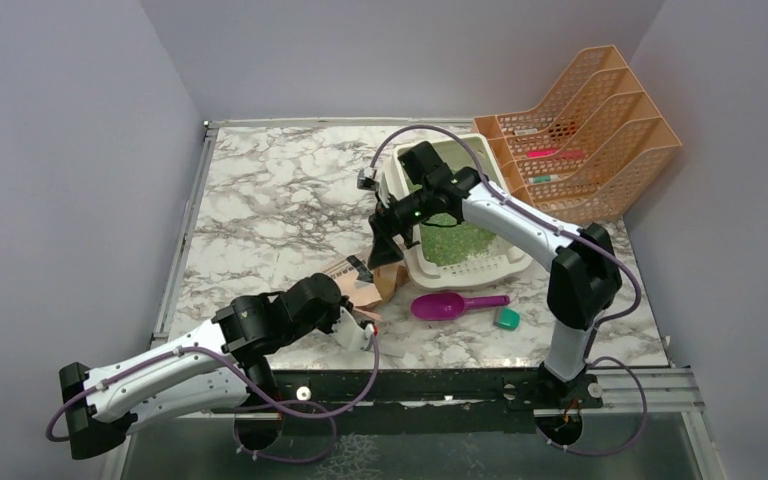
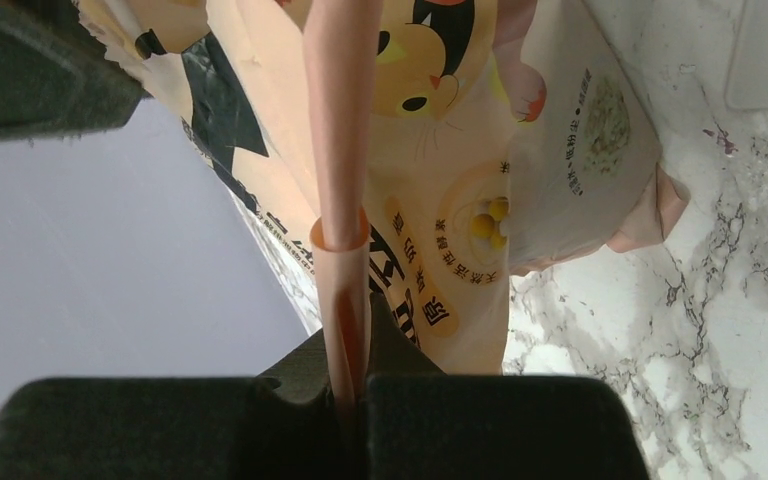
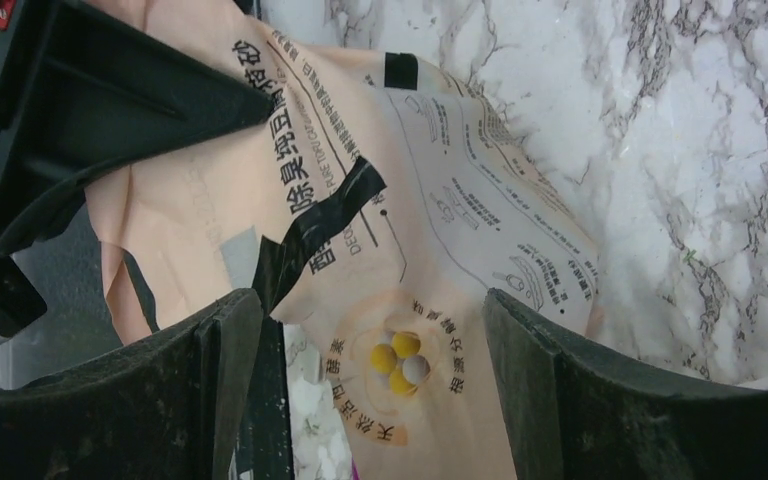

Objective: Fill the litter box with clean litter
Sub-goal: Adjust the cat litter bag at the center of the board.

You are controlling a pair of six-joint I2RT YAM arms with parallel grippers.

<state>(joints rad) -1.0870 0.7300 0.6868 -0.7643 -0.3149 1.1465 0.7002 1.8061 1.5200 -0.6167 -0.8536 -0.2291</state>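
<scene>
Nearest, the left hand (image 1: 362, 326) is clamped on a folded edge of the tan paper bag (image 1: 358, 282). In the left wrist view, that fold runs straight down between the closed fingers (image 2: 480, 430) of the left hand (image 2: 350, 390). The paper bag (image 2: 460, 150) shows a cartoon cat and dark characters there, with its far end resting on the marble table (image 2: 680, 340).

Just to the right of the bag, a magenta scoop (image 1: 450, 305) lies flat on the table (image 1: 280, 210), handle pointing right. A small teal block (image 1: 506, 318) sits just beside the handle.

Beyond the left hand, the right hand (image 1: 386, 248) hangs over the upper end of the bag. Its wrist camera shows the two fingers (image 3: 210, 400) of the right hand (image 3: 370, 400) spread wide apart. The printed paper bag (image 3: 440, 250) lies under the gap between them, and they are not closed on it.

Farther back, the cream-white litter box (image 1: 465, 267) stands on the table to the right of the bag, partly under the right arm. The clean litter (image 1: 455, 240) covers its floor as a layer of bright green granules.

At the far right corner stands an orange mesh file rack (image 1: 590, 150).
</scene>
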